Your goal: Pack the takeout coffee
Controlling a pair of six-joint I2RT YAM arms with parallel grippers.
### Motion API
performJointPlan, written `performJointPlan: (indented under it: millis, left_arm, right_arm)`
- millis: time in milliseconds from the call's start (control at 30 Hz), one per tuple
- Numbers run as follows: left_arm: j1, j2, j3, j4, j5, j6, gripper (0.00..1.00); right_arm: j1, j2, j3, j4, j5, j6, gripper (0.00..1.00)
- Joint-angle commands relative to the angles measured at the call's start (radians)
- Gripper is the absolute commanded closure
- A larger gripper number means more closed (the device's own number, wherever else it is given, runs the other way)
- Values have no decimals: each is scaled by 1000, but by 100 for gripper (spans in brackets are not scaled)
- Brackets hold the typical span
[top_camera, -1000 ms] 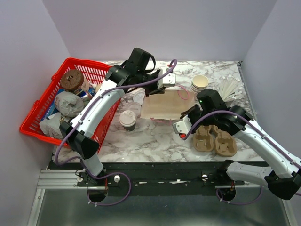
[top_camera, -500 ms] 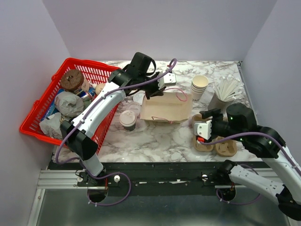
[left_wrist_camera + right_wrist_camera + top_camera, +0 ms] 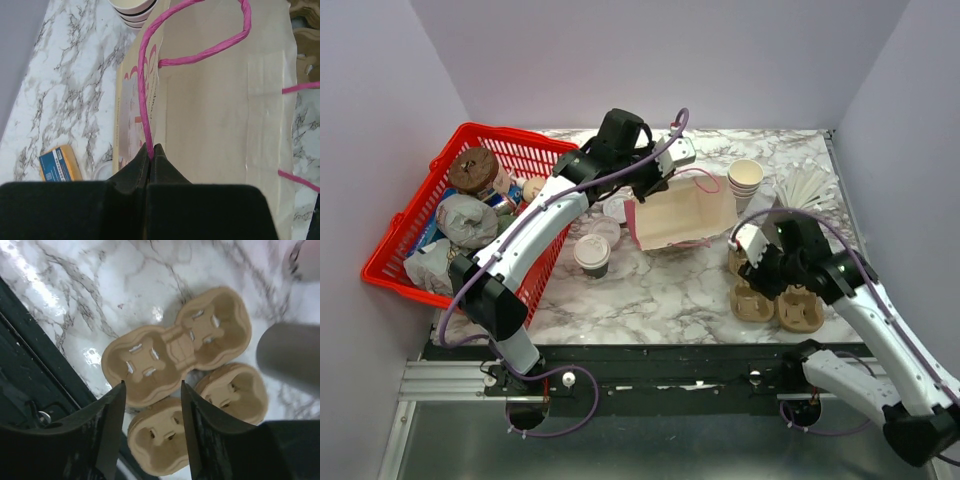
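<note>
Left wrist view:
- Cut off at 12 o'clock: stack of cups (image 3: 133, 6), rims only.
- Paper bag (image 3: 210, 115) clipped by the edges at 12 and 6 o'clock.
- Pink handle (image 3: 145, 100) lost at 6 o'clock inside the pinched left gripper (image 3: 151, 148).
- Print on blue packet (image 3: 60, 163), 8 o'clock, too small to read.

Right wrist view:
- Grey cup (image 3: 290, 352), 3 o'clock, blurred and clipped by the edge.
- Lowest cup carrier (image 3: 160, 440), 6 o'clock, partly behind right gripper (image 3: 151, 387).

Top view:
- Contents of red basket (image 3: 515, 148), 9 o'clock, too small to tell.

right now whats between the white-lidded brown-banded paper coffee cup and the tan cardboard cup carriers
Only bare marble table lies between coffee cup and carriers, clear in the top view; the brown paper bag sits just beyond that stretch.
</note>
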Motion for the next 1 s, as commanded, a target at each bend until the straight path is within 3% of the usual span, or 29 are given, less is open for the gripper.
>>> performJointPlan:
  millis: [0,100,133,167,333,433,600,733,967]
  left_arm:
    - [11,-38,-25,22,-21,-70,100]
    - [43,-46,-53,27,46,-133,100]
    - [55,-46,-65,31,65,-190,100]
    - [66,-46,-70,39,83,-214,100]
    - [91,-61,-96,59,195,-291,100]
    - [95,-66,-93,56,211,-294,100]
    - [106,-61,-74,53,225,-314,100]
    - [111,-58,-64,59,243,-321,100]
    - [132,-64,-79,68,280,-347,100]
  right_arm:
    - [-130,157,74,-1,-65,172,47]
    - [-204,238,123,2,-77,255,58]
    - [-228,254,131,5,-61,318,71]
    - [-236,268,136,8,-51,352,73]
    - [-259,369,148,14,-131,487,67]
    - [-259,410,156,11,-143,524,59]
    - [-264,519,166,6,-82,599,53]
    - [-287,577,169,0,-51,676,40]
    - [-293,666,168,0,-7,683,43]
